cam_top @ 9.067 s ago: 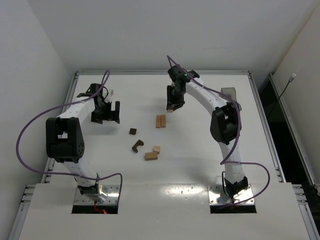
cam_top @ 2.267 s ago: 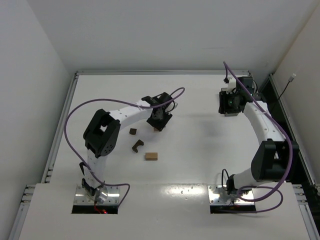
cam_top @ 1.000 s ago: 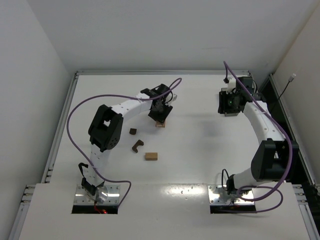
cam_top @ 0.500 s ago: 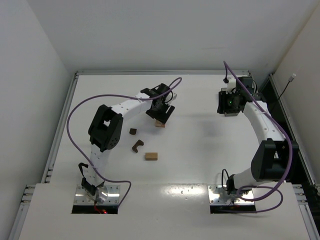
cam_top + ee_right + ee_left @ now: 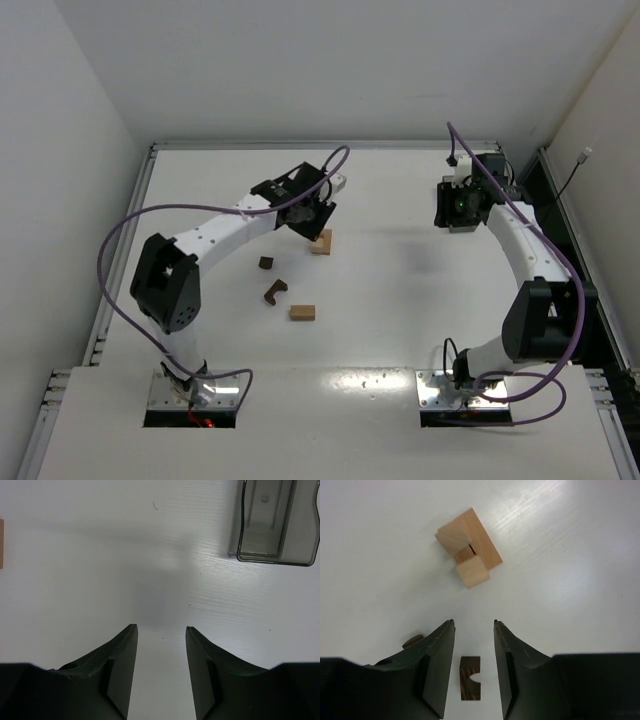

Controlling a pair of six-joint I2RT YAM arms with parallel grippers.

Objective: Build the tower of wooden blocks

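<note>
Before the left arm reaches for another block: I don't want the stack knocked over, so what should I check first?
1. Left gripper empty, jaws apart: ok.
2. Left gripper clear of the tan block stack: ok, a gap shows in the wrist view.
3. Two cubes on top of the stack lined up: cannot tell; one looks turned against the other.
4. Dark notched block free to pick: ok, it lies alone.
5. Tan bar and dark cube unobstructed: ok.
6. Right gripper out of the way: ok, open and empty near the plastic bin.
</note>
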